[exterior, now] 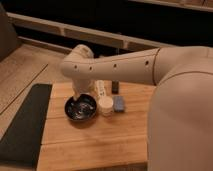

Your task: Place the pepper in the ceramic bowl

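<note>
The ceramic bowl (81, 107), round, shallow and glossy black with pale reflections inside, sits on the wooden table (100, 145) left of centre. My white arm reaches in from the right, bends at the elbow and drops down to the gripper (78, 96), which hangs right over the bowl's far rim. The wrist hides much of it from this angle. The pepper is hidden; I see nothing orange-red in the bowl or beside it.
A short white round jar (105, 105) stands just right of the bowl, with a blue-grey square block (119, 103) beside it. Behind them are a tall white item (101, 89) and a small dark item (115, 86). A black mat (22, 125) lies beside the table on its left.
</note>
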Motion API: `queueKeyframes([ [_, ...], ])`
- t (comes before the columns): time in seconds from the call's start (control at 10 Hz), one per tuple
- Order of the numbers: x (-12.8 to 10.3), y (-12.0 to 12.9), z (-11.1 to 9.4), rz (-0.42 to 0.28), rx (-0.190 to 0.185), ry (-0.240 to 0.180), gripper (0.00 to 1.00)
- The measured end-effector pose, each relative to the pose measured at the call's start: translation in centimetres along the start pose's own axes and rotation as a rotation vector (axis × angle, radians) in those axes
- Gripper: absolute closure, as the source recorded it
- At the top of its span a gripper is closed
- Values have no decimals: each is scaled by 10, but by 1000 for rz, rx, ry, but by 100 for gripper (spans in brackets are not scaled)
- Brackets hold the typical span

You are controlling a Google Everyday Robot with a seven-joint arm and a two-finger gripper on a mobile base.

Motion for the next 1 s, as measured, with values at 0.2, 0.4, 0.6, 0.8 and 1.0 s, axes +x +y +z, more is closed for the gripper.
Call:
queueKeyframes([
  [0.2,-33,-6,-18,-68,2,-103,35],
  [0.4,-35,-3,-20,-77,0,-109,35],
  [0.6,-35,-3,-19,-77,0,-108,35],
  [0.8,-34,-2,-14,-96,-7,-93,35],
  [1.0,-41,-14,10,-128,6,-40,35],
])
